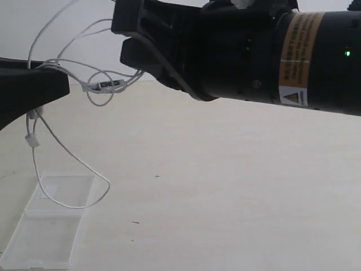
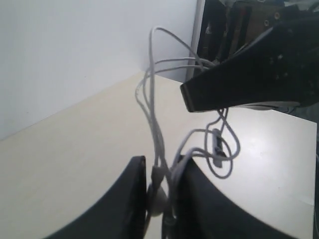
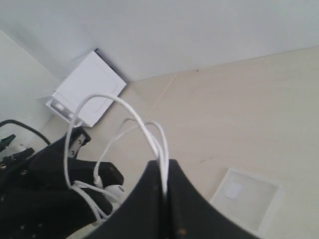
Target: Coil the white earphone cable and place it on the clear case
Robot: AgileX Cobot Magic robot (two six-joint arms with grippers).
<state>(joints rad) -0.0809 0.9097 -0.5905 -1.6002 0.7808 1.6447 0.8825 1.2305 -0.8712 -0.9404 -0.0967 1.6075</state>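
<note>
Both claws have the white earphone cable (image 1: 107, 85) strung up in the air above the clear case (image 1: 46, 240), which lies open on the worktop (image 1: 225, 186). The left claw (image 2: 160, 172) is clamped on a bunch of strands, and the right claw (image 3: 165, 172) is pinched tight on a couple more. One slack loop droops over the case's labelled half.

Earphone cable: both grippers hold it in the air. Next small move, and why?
Probably let go with the right gripper and take the cable again, to go on coiling: left gripper and right gripper each pinch the cable, loops strung between them, and only one loop hangs down by the case.
</note>
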